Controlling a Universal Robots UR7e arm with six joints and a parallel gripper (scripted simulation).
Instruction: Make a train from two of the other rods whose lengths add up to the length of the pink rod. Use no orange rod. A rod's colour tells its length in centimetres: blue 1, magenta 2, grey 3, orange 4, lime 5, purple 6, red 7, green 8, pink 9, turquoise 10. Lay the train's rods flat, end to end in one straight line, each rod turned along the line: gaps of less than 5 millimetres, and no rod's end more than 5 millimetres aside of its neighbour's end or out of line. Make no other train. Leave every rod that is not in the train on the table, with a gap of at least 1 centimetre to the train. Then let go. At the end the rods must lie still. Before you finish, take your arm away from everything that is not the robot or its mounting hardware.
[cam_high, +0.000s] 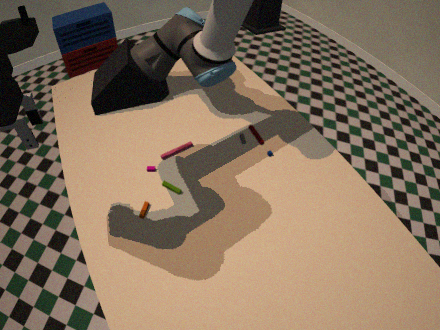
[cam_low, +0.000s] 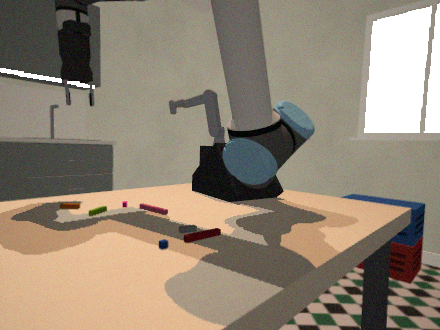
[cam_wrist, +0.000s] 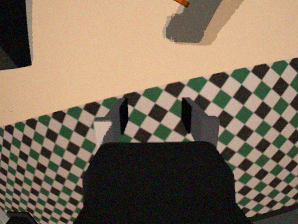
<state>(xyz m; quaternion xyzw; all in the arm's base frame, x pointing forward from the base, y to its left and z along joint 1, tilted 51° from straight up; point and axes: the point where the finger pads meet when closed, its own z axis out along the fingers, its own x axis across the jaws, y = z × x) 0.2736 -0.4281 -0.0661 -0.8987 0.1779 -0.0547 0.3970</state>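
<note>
Gripper up off the table, fingers apart, nothing held. Top view, clock centred on pink rod: magenta rod 8 o'clock, lime rod 6, orange rod 7; grey rod, red rod, blue rod around 3. All rods apart, no train.
</note>
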